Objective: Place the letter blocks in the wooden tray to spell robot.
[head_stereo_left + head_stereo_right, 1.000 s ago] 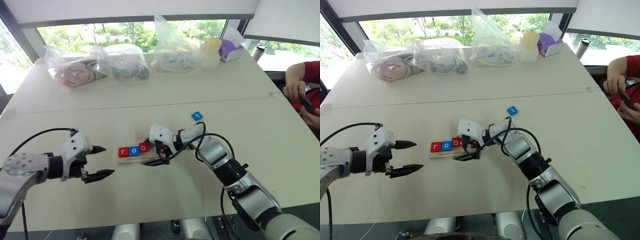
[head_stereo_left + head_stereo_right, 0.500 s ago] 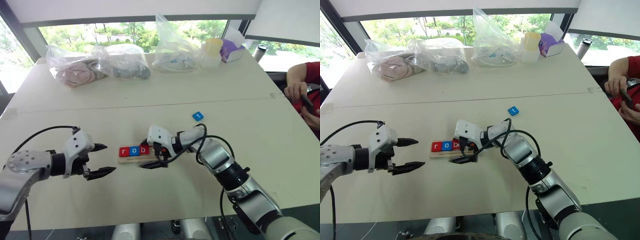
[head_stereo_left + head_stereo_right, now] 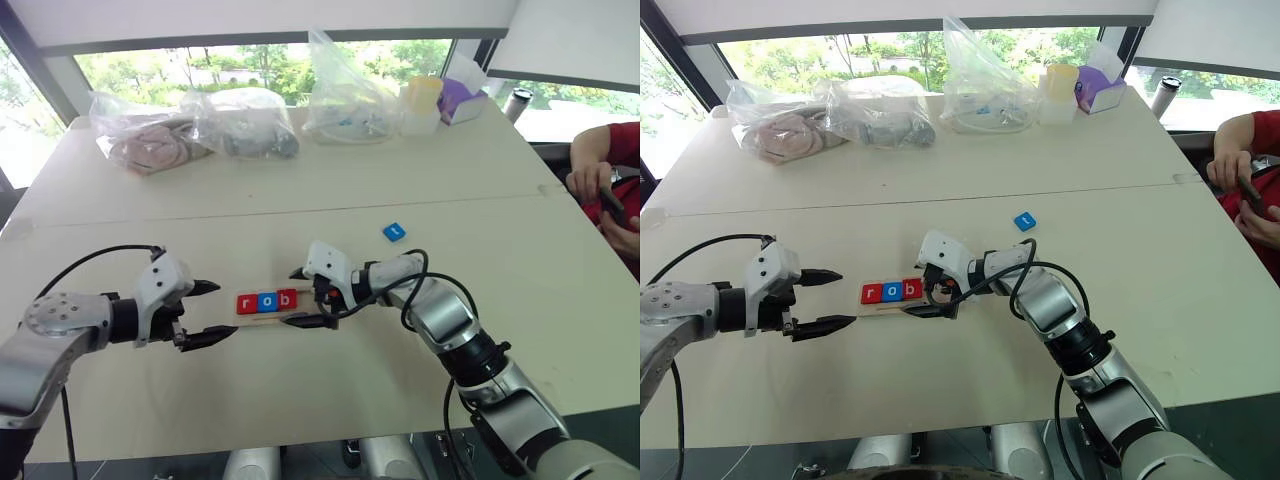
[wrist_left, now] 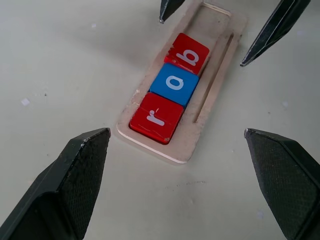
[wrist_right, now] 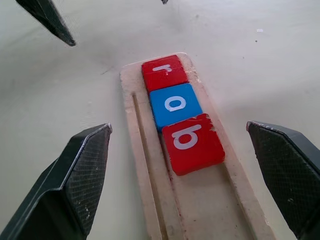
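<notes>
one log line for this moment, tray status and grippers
wooden tray: r, o, b seated | blue block loose on table | left gripper open, empty | right gripper open, empty

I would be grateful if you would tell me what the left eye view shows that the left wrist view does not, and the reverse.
The left eye view alone gives the loose blue block beyond the tray and the plastic bags by the window. The left wrist view alone gives a close view of the tray's groove beside the blocks. Both give the wooden tray, its r, o and b blocks, and the open left claw and right claw at its ends.
</notes>
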Controlling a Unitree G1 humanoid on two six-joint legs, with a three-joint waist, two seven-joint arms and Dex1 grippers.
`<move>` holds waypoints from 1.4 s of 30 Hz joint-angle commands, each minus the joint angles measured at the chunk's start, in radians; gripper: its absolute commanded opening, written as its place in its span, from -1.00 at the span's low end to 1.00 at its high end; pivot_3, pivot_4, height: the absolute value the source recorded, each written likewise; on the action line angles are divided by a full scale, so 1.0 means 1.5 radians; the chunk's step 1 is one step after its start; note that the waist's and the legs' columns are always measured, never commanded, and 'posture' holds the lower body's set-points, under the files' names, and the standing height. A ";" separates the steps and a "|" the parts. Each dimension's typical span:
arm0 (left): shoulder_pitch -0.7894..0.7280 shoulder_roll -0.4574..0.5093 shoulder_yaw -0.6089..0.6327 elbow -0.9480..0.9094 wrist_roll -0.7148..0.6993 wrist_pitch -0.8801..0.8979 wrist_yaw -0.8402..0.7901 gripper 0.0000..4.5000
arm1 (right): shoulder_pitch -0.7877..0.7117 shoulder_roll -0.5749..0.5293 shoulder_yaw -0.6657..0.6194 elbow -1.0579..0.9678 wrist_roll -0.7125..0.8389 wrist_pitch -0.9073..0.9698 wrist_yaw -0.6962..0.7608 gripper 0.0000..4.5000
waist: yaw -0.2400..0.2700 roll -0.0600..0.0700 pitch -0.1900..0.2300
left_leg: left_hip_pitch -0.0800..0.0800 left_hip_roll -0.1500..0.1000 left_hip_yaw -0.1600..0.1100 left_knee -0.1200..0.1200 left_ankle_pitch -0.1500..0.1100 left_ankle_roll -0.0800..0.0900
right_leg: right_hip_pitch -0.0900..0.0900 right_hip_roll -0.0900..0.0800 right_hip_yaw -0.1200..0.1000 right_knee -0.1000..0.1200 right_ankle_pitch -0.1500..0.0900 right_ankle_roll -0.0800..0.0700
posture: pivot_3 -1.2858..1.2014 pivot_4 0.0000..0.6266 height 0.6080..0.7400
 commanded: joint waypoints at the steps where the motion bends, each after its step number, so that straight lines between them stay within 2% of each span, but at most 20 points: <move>1: -0.006 0.002 0.001 -0.002 0.001 -0.009 -0.005 1.00 | -0.003 0.007 0.015 -0.004 0.007 -0.016 0.004 0.98 | 0.000 0.000 0.000 | 0.000 0.000 0.000 0.000 0.000 0.000 | 0.000 0.000 0.000 0.000 0.000 0.000 | 0.03 -0.52 1.00; 6: -0.001 0.002 0.004 -0.003 0.000 -0.011 -0.005 1.00 | 0.016 0.002 0.037 -0.004 0.013 -0.019 0.021 0.98 | 0.000 0.000 0.000 | 0.000 0.000 0.000 0.000 0.000 0.000 | 0.000 0.000 0.000 0.000 0.000 0.000 | 0.03 -0.52 1.00; 13: -0.002 -0.001 0.002 -0.001 0.001 -0.012 -0.002 1.00 | 0.008 0.013 0.019 0.006 0.006 -0.032 -0.004 0.98 | 0.000 0.000 0.000 | 0.000 0.000 0.000 0.000 0.000 0.000 | 0.000 0.000 0.000 0.000 0.000 0.000 | 0.03 -0.52 1.00; 17: -0.002 -0.005 0.005 -0.003 0.002 -0.016 0.003 1.00 | -0.027 0.024 -0.045 0.027 -0.007 -0.068 -0.081 0.98 | 0.000 0.000 0.000 | 0.000 0.000 0.000 0.000 0.000 0.000 | 0.000 0.000 0.000 0.000 0.000 0.000 | 0.03 -0.52 1.00; 20: -0.003 -0.012 0.012 -0.014 -0.011 -0.008 0.007 1.00 | -0.035 0.023 -0.095 0.008 0.002 -0.051 -0.128 0.98 | 0.001 0.000 0.000 | 0.000 0.000 0.000 0.000 0.000 0.000 | 0.000 0.000 0.000 0.000 0.000 0.000 | 0.03 -0.52 1.00; 24: -0.026 -0.026 0.037 -0.046 -0.067 0.035 0.020 1.00 | 0.006 0.015 -0.214 -0.110 0.044 0.093 -0.212 0.98 | 0.007 0.000 0.000 | -0.001 0.000 -0.001 0.000 0.000 0.000 | 0.000 -0.001 0.000 0.000 0.000 0.002 | 0.03 -0.52 1.00; 28: -0.068 -0.036 0.044 -0.076 -0.129 0.088 0.037 1.00 | 0.107 0.025 -0.304 -0.278 0.015 0.304 -0.346 0.98 | 0.005 0.000 0.000 | -0.001 -0.001 -0.001 0.000 0.000 0.000 | 0.000 -0.001 0.000 -0.001 0.000 0.003 | 0.03 -0.52 1.00; 30: -0.094 -0.045 0.029 -0.081 -0.143 0.102 0.047 1.00 | 0.166 0.036 -0.309 -0.364 0.018 0.364 -0.380 0.98 | 0.006 0.000 0.000 | -0.001 -0.001 -0.002 0.000 0.000 0.000 | 0.000 -0.001 0.000 0.000 0.000 0.003 | 0.03 -0.52 1.00; 34: -0.121 -0.056 0.010 -0.074 -0.154 0.116 0.054 1.00 | 0.225 0.042 -0.293 -0.421 0.029 0.396 -0.412 0.98 | -0.014 0.000 0.000 | 0.000 -0.001 -0.001 0.000 0.000 0.000 | 0.000 0.000 0.001 0.000 0.000 0.002 | 0.03 -0.52 1.00; 42: -0.154 -0.064 -0.028 -0.035 -0.129 0.104 0.045 1.00 | 0.267 0.020 -0.260 -0.361 0.036 0.330 -0.419 0.98 | -0.016 0.000 0.000 | 0.001 -0.001 -0.001 0.000 0.000 -0.001 | 0.001 0.001 0.001 0.000 -0.001 0.001 | 0.03 -0.52 1.00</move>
